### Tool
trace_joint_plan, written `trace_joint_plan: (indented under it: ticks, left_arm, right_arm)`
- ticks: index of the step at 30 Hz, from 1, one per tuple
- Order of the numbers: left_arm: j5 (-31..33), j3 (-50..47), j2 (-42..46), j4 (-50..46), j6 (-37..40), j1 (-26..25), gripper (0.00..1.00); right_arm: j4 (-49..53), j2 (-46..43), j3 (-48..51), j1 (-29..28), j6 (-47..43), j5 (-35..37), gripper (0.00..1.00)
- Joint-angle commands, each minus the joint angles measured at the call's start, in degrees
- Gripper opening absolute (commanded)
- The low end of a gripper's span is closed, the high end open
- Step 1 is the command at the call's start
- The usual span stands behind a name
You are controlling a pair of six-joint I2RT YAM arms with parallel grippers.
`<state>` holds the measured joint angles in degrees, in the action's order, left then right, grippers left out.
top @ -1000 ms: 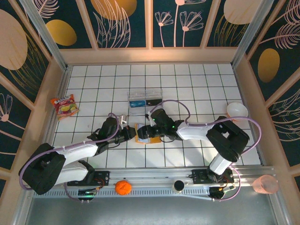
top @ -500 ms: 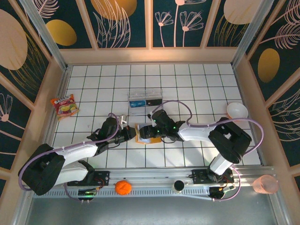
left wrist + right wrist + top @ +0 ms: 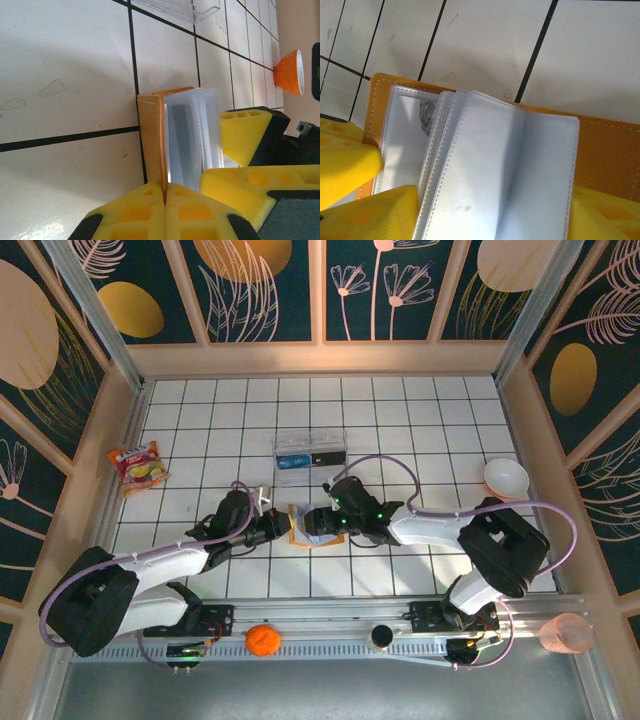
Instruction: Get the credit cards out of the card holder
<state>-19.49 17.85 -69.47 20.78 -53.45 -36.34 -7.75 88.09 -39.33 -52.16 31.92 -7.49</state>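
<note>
White-tiled table (image 3: pixel 420 430), dark grid lines. Orange leather card holder (image 3: pixel 296 532) lies open at centre, its translucent stitched sleeves (image 3: pixel 490 175) fanned. Left gripper (image 3: pixel 165 189): jaws clamped on the cover edge. Right gripper (image 3: pixel 318 524): jaws apart, flanking the sleeves. Left wrist view reveals grey shading on the sleeves.

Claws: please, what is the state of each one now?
Left claw: shut on the holder.
Right claw: open, around the holder's sleeves.

Bright, even light; soft shadows; wrist close-ups slightly blurred.
</note>
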Motion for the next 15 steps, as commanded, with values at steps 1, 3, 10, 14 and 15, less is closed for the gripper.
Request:
trace_joint_plan:
  ticks: [1, 3, 10, 14, 15]
  left_arm:
    - [-1.34, -0.13, 0.31, 2.43, 0.34, -0.23, 0.00]
    - [-1.26, -0.18, 0.37, 2.35, 0.28, -0.23, 0.00]
    - [-1.34, -0.23, -0.22, 2.91, 0.50, -0.23, 0.00]
    - [-1.45, -0.09, -0.66, 2.92, 0.91, -0.23, 0.00]
    - [-1.44, 0.02, -0.79, 2.85, 1.10, -0.23, 0.00]
  right_arm:
    - [5.60, -1.23, 2.25, 0.89, 0.92, 4.37, 0.70]
    - [5.88, -2.19, 3.13, 1.40, 1.36, 4.72, 0.70]
    - [6.72, -4.69, 5.12, 2.93, 2.34, 5.62, 0.70]
    - [8.02, -5.40, 5.45, 3.37, 3.20, 7.29, 0.70]
    - [8.54, -5.85, 5.62, 3.62, 3.45, 8.06, 0.70]
